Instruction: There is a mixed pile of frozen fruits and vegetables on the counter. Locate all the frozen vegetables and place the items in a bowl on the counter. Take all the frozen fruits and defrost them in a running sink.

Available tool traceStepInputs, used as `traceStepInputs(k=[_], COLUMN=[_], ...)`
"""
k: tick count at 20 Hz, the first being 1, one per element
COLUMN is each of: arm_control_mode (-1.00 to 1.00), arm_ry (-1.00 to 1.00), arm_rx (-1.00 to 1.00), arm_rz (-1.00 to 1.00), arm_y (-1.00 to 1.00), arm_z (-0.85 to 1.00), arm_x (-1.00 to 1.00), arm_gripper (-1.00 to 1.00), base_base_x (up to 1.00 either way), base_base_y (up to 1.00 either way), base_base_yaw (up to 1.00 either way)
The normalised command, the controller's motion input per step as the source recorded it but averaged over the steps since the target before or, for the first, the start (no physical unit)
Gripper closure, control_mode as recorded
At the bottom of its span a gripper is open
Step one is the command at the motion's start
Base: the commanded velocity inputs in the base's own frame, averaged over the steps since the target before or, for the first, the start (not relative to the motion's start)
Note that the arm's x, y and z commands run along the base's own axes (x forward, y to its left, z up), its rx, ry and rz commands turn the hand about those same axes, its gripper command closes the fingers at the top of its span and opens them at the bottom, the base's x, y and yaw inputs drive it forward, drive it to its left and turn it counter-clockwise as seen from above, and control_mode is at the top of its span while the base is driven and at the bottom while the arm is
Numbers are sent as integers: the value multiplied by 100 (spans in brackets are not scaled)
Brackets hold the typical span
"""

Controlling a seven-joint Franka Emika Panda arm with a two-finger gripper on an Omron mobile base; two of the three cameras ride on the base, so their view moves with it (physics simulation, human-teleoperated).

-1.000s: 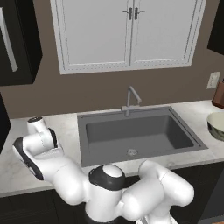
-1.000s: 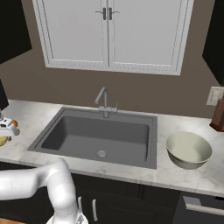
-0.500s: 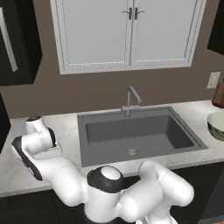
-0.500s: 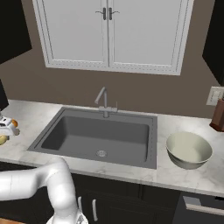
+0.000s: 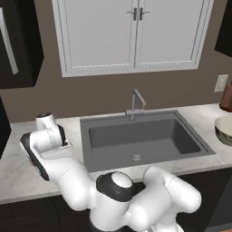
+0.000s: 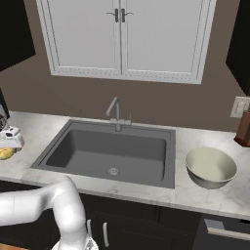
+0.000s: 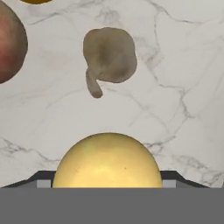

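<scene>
gripper [image 7: 107, 183]: closed around the yellow piece [image 7: 107, 161], a finger on each side, so it can be lifted.
mushroom [image 7: 108, 57]: loose on the counter [image 7: 175, 65] just past it.
reddish ball [image 7: 11, 41]: beside the mushroom.
bowl [image 6: 211, 167]: right of the sink [image 6: 110, 154], ready for vegetables.

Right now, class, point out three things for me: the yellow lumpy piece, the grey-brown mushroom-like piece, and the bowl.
yellow lumpy piece [image 7: 107, 161], hand view, middle of its rounded top.
grey-brown piece [image 7: 110, 54], hand view, centre of its cap.
bowl [image 6: 211, 179], right base view, front outer wall below the rim.
</scene>
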Motion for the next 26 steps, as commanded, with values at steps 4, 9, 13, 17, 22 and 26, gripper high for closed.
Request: traceStepInputs(k=[4,9,13,17,22,26], arm_control_mode=[-100,-100,-100,-100,-100,-100], arm_ry=[-8,-9,-7,-2,2,0], arm_rx=[5,4,6,10,2,-1], arm_rz=[0,0,-4,-15,-21,-5], arm_y=[-98,-100,-100,-100,-100,-100], arm_z=[84,87,69,46,25,18], arm_x=[-20,-9,-23,-37,-31,7], arm_gripper=[100,100,100,100,100,100], base_base_x=[0,0,0,0,0,0], base_base_y=[0,0,0,0,0,0], base_base_yaw=[0,0,0,0,0,0])
